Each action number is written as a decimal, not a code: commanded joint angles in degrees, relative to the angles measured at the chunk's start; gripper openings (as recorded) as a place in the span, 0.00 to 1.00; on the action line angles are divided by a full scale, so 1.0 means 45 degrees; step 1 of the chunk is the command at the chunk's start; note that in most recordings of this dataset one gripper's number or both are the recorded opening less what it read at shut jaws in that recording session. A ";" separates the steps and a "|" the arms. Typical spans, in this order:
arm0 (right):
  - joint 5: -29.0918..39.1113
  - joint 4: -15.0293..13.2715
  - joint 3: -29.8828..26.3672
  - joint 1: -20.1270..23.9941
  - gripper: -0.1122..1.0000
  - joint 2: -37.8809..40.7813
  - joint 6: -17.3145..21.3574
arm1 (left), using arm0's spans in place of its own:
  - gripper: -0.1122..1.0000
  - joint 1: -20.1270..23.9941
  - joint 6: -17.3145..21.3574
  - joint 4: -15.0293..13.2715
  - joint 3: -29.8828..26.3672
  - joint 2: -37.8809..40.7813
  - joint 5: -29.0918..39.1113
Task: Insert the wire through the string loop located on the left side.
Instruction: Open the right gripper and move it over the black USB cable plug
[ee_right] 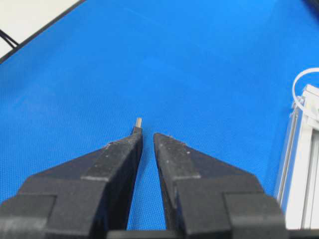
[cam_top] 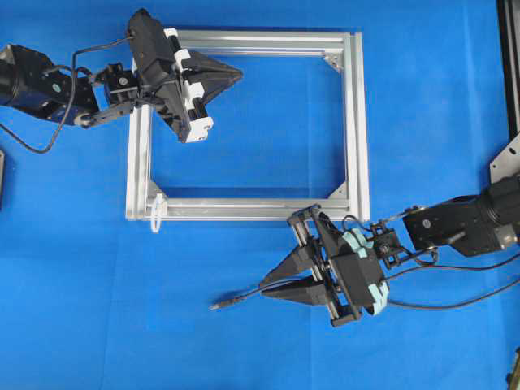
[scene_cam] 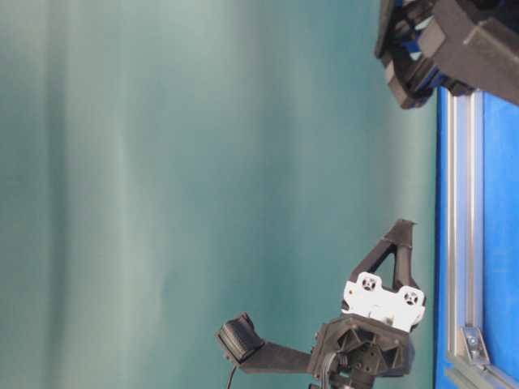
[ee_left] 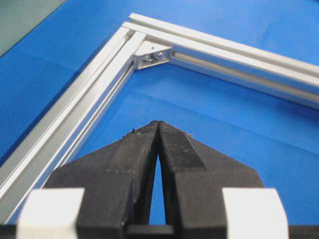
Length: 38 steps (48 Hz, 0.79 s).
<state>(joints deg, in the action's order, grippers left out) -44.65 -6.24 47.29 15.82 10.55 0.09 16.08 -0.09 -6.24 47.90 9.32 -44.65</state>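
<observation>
Overhead, a blue textured counter (cam_top: 81, 309) carries a silver aluminium rectangular frame (cam_top: 356, 122). The left gripper (cam_top: 237, 75) hangs inside the frame's upper left corner, jaws pressed together and empty. A small white string loop (cam_top: 156, 216) sits at the frame's lower left corner. The long thin black wire (cam_top: 237, 300) lies below the frame, its plug tip pointing left, beneath the right gripper (cam_top: 272, 290).

At table level, a teal backdrop (scene_cam: 162, 162) fills the room.

From the right wrist, the jaws stand nearly shut with a slim gap; whether they pinch the wire cannot be told.

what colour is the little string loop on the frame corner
White string loop, clearest in the overhead view.
</observation>
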 commanded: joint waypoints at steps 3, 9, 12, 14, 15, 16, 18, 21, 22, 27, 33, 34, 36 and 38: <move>0.0117 0.0078 -0.0137 0.0059 0.09 -0.0645 0.0156 | 0.10 -0.0039 0.0039 0.0293 -0.0098 -0.0723 0.0078; 0.0527 0.0078 -0.0234 0.0059 0.01 -0.0645 0.0586 | 0.10 -0.0039 0.0039 0.0293 -0.0137 -0.0723 0.0078; 0.0566 0.0078 -0.0215 0.0078 0.01 -0.0645 0.0684 | 0.10 -0.0059 0.0059 0.0293 -0.0156 -0.0723 0.0098; 0.0547 0.0059 -0.0215 0.0078 0.01 -0.0645 0.0723 | 0.10 -0.0039 0.0059 0.0312 -0.0156 -0.0703 0.0078; 0.0547 0.0059 -0.0215 0.0078 0.01 -0.0645 0.0742 | 0.10 -0.0039 0.0078 0.0293 -0.0156 -0.0723 0.0098; 0.0566 0.0059 -0.0176 0.0078 0.01 -0.0645 0.0781 | 0.10 -0.0039 0.0078 0.0293 -0.0137 -0.0723 0.0078; 0.0625 0.0059 -0.0176 0.0078 0.01 -0.0645 0.0840 | 0.10 -0.0039 0.0098 0.0293 -0.0117 -0.0723 0.0078; 0.0625 0.0059 -0.0176 0.0078 0.02 -0.0625 0.0918 | 0.10 -0.0039 0.0117 0.0293 -0.0098 -0.0723 0.0098; 0.0625 0.0039 -0.0176 0.0078 0.02 -0.0645 0.0957 | 0.10 -0.0039 0.0117 0.0293 -0.0098 -0.0723 0.0098; 0.0625 0.0039 -0.0234 0.0098 0.06 -0.0645 0.1094 | 0.10 -0.0039 0.0117 0.0293 -0.0078 -0.0723 0.0117; 0.0625 0.0059 -0.0234 0.0156 0.23 -0.0625 0.1211 | 0.10 -0.0039 0.0117 0.0293 -0.0078 -0.0723 0.0137; 0.0625 0.0078 -0.0234 0.0156 0.27 -0.0625 0.1211 | 0.10 -0.0039 0.0117 0.0293 -0.0078 -0.0742 0.0137; 0.0645 0.0078 -0.0234 0.0176 0.37 -0.0625 0.1230 | 0.10 -0.0039 0.0117 0.0293 -0.0078 -0.0742 0.0137; 0.0625 0.0098 -0.0176 0.0215 0.49 -0.0625 0.1230 | 0.10 -0.0039 0.0117 0.0293 -0.0078 -0.0723 0.0137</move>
<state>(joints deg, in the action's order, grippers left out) -41.57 -5.98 47.11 16.26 9.67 5.54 16.00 0.26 -5.10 47.99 7.65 -43.77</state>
